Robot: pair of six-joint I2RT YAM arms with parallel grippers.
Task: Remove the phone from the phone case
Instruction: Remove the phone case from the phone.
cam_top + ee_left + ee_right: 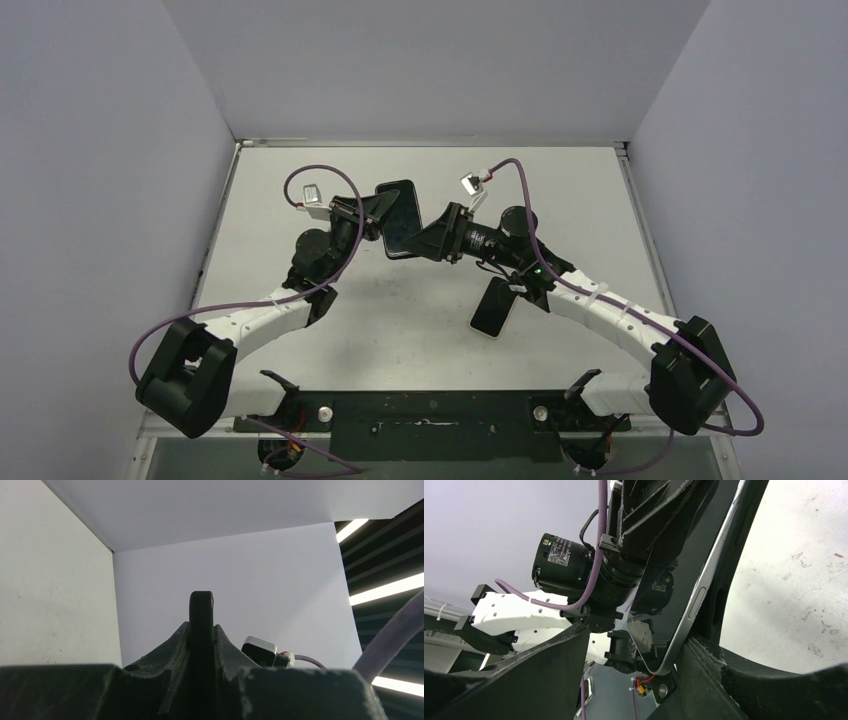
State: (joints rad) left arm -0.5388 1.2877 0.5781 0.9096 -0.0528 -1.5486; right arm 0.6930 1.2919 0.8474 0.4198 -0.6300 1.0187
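Note:
The phone [400, 218] in its black phone case is held about level above the table's far middle. My left gripper [374, 214] is shut on its left side. In the left wrist view the case's thin black edge [201, 605] rises from between the closed jaws of the left gripper [202, 630]. My right gripper [432, 240] is at the phone's right lower corner. In the right wrist view the phone's silver edge [696, 605] stands slightly off the black case [730, 575]. Its corner rests by one finger [749, 680] of the right gripper [634, 680], which is open, with the other finger [524, 680] apart from it.
A second dark flat slab with a pale rim [493, 307] lies on the table [400, 330] under the right forearm. Purple cables loop from both wrists. White walls close the table in on the left, back and right.

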